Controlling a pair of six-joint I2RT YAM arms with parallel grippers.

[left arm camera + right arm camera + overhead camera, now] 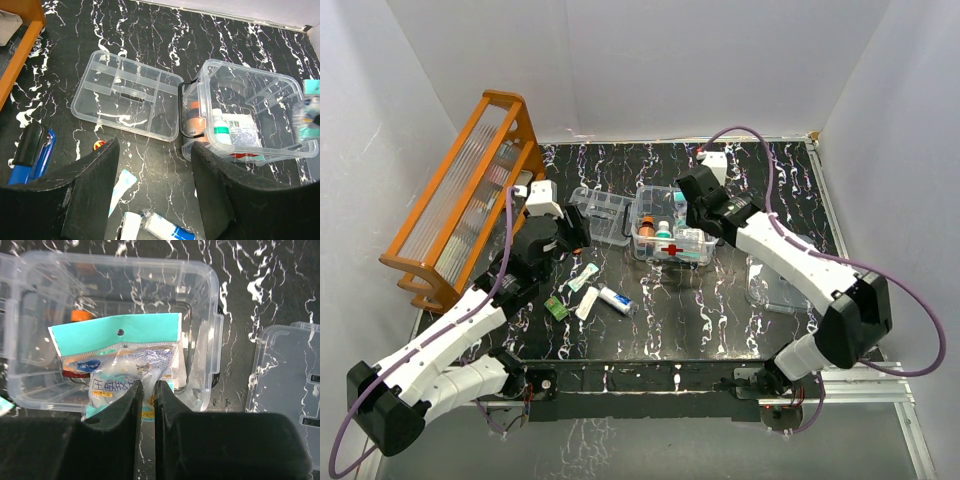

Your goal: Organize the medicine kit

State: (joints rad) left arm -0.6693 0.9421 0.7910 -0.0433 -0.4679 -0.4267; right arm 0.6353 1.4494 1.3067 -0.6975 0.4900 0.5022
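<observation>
The medicine kit (670, 245) is a clear box with a red cross, standing open at the table's middle; it also shows in the left wrist view (250, 100) and the right wrist view (200, 285). It holds an orange-capped bottle (195, 114) and a white bottle (218, 127) with a green band. My right gripper (148, 385) is shut on a teal-topped clear packet (120, 347) and holds it over the box (692, 234). The clear lid (775, 285) lies right of the box. My left gripper (155, 147) is open and empty above the table, left of the box (577, 233).
A shallow clear divided tray (125, 92) lies left of the box. A white-blue tube (618, 299), two sachets (584, 278) and a small green item (556, 308) lie in front. An orange wooden rack (470, 200) stands far left. A blue-black object (30, 152) lies near it.
</observation>
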